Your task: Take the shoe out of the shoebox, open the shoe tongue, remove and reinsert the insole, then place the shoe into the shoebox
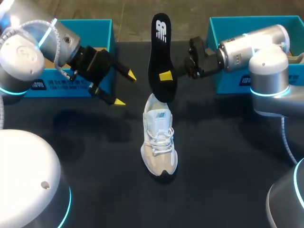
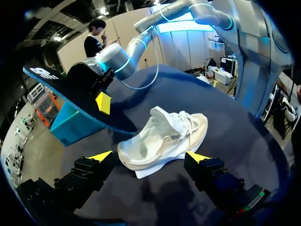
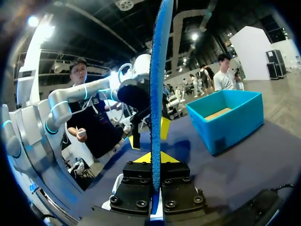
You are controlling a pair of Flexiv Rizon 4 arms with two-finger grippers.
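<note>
The insole (image 1: pixel 160 52) clamped in the right pincer (image 1: pixel 167 75) is black with a white mark on top and bright blue along its edge. The shoe (image 1: pixel 159 142) ahead of the left pincer (image 1: pixel 126 89) is white, with a beige toe and a black tip. Both pincers are black with yellow fingertips. The left shoebox (image 1: pixel 102 28) and right shoebox (image 1: pixel 223 28) are teal with brown insides. The desk (image 1: pixel 218 156) is black. The left arm (image 1: pixel 28 47) and right arm (image 1: pixel 256 42) are silver with cyan rings.

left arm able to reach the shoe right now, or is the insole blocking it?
Probably yes. The left gripper is open with the shoe lying ahead of it, nothing between them. The insole, held by the right gripper, hangs over the heel end only, so the side and toe look free.
</note>
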